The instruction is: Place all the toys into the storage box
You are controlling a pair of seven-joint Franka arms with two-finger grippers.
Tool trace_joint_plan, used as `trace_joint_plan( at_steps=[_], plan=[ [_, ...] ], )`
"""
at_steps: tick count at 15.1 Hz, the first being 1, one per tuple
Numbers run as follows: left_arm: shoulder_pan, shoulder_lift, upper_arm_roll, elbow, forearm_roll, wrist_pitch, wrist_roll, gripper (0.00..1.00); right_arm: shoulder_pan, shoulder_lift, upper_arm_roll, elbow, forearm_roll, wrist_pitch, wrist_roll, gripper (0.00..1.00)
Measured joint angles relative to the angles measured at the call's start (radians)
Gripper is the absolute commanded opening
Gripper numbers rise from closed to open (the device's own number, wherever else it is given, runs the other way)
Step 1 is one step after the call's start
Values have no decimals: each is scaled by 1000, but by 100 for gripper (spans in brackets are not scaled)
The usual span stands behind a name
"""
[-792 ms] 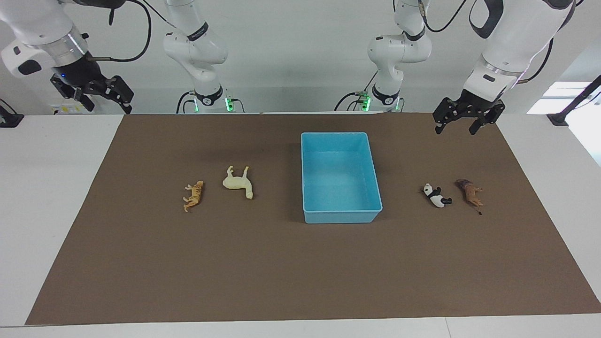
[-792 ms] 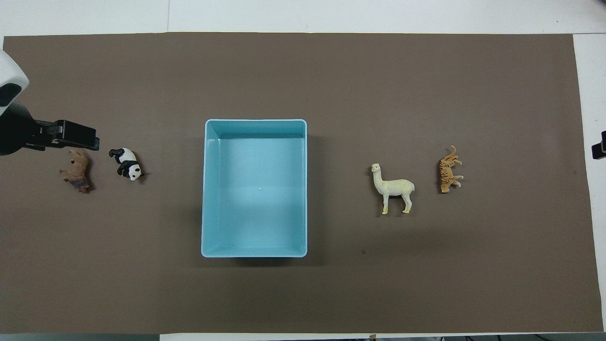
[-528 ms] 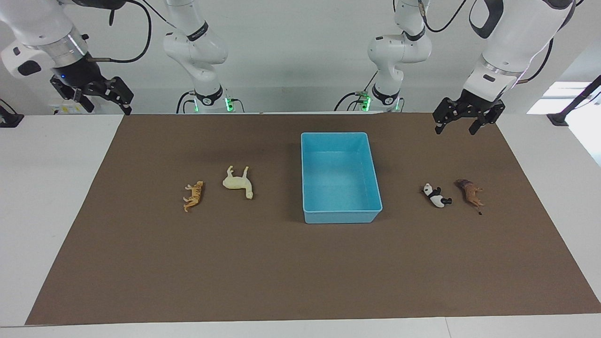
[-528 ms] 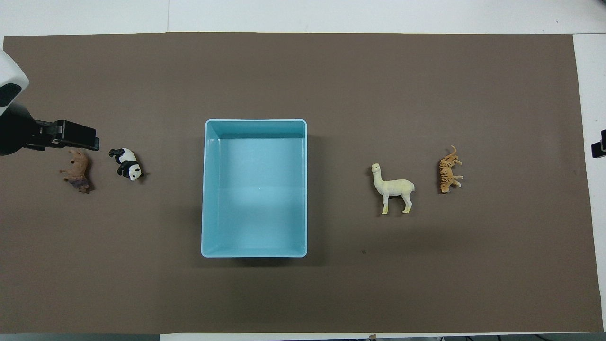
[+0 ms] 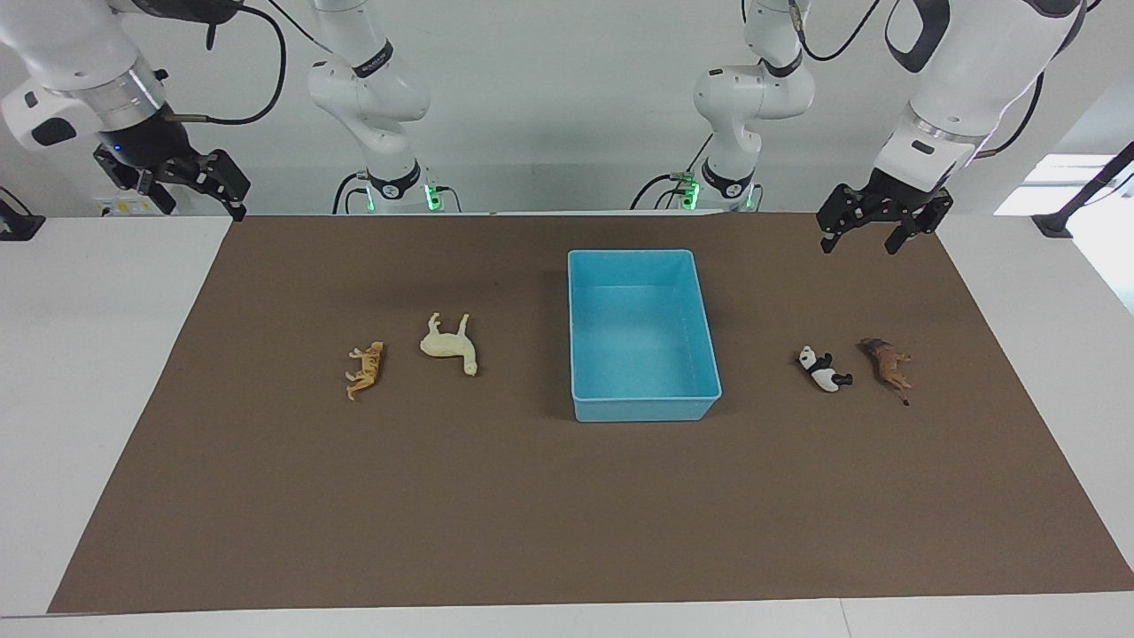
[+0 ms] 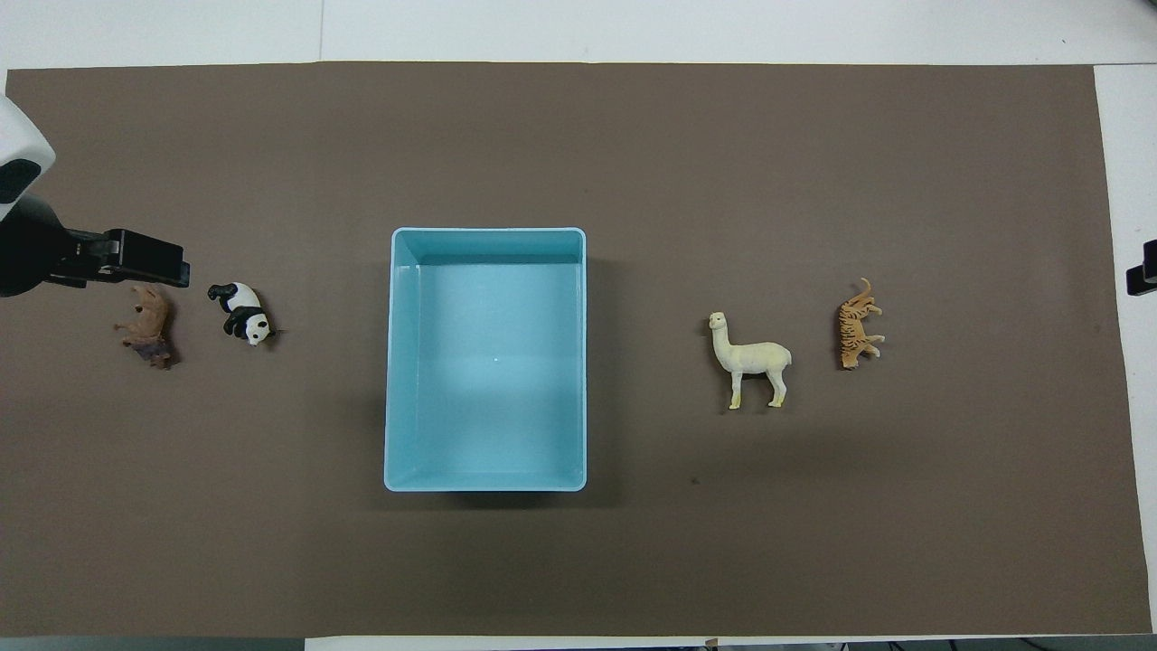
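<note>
The light blue storage box (image 5: 643,408) (image 6: 395,362) stands in the middle of the brown mat with nothing in it. The toys lie on their sides on the mat. The orange tiger (image 5: 365,370) (image 6: 857,324) and the cream long-necked animal (image 5: 450,342) (image 6: 750,360) lie toward the right arm's end. The panda (image 5: 824,369) (image 6: 242,313) and the brown lion (image 5: 888,365) (image 6: 146,325) lie toward the left arm's end. My left gripper (image 5: 858,244) (image 6: 136,259) hangs open over the mat, apart from the lion and panda. My right gripper (image 5: 204,206) (image 6: 1143,276) hangs open beyond the mat's edge, holding nothing.
The brown mat (image 5: 567,514) covers most of the white table (image 5: 89,354). Bare white strips run along both ends and the edge farthest from the robots. The two arm bases (image 5: 399,186) stand at the table's robot edge.
The right gripper has shifted slightly. The left gripper has barely moved. The toys and the box lie as before.
</note>
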Motion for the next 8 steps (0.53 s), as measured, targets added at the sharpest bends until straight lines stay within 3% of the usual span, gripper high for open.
trace_joint_plan(
  at_steps=[8],
  plan=[
    [0,0,0,0,0,0,0,100,155,-49,10,-308,0,309,118,100]
  ],
)
